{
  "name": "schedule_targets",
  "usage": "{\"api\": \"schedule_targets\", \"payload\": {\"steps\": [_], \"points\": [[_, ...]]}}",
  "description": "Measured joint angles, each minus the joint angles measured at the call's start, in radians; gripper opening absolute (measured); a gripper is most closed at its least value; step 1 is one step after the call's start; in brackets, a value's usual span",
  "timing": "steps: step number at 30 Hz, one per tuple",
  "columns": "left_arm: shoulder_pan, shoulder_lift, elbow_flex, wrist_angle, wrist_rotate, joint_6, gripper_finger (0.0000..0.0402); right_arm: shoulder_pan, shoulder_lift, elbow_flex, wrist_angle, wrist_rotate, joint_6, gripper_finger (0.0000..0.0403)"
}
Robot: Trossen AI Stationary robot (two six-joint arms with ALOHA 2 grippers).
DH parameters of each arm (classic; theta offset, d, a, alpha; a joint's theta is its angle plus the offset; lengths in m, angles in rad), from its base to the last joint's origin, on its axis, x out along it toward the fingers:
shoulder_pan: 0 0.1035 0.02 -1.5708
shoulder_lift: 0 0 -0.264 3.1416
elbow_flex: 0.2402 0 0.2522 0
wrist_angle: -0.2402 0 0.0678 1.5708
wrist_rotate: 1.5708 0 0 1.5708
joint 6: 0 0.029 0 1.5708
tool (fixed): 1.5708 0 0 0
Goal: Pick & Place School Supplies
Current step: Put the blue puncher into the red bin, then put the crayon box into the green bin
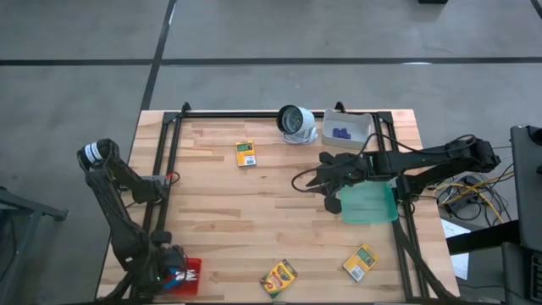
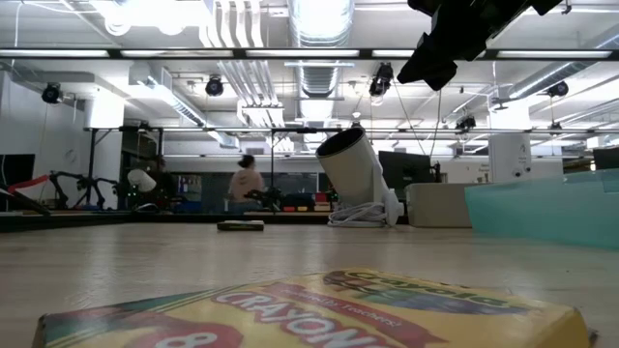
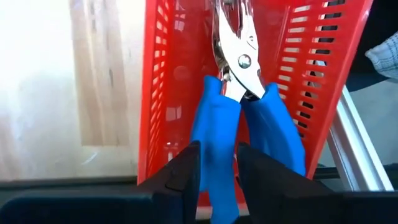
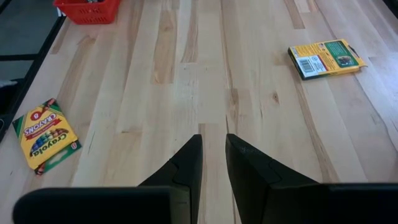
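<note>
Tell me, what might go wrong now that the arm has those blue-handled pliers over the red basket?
1. The left gripper has one blue handle of the pliers between its fingers, over the red basket. The tool reaches the basket's far wall, so it might land propped up instead of flat.
2. The basket sits at the table's corner; a nudge while pulling away could push it off.

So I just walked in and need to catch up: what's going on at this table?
The left gripper is over the red tray at the table's near left corner, its fingers astride one blue handle of the scissor tool, which lies in the tray. The right gripper hovers empty mid-table. Three crayon boxes lie on the table.
</note>
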Motion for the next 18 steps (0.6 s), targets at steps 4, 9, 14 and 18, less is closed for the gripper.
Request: {"api": "schedule_targets", "payload": {"steps": [4,9,14,18], "points": [[0.017,0.0,0.072,-0.114,-0.002,0.0,0.0108,0.0,0.0,0.0,0.0,0.0,0.0,0.0068],[0.057,0.0,0.198,-0.269,-0.075,-0.021,0.0108,0.0,0.0,0.0,0.0,0.0,0.001,0.0068],[0.105,-0.001,0.33,-0.379,-0.334,-0.11,0.0108,0.0,0.0,0.0,0.0,0.0,0.001,0.0068],[0.139,-0.001,0.405,-0.385,-0.686,-0.118,0.0108,0.0,0.0,0.0,0.0,0.0,0.0,0.0068]]}}
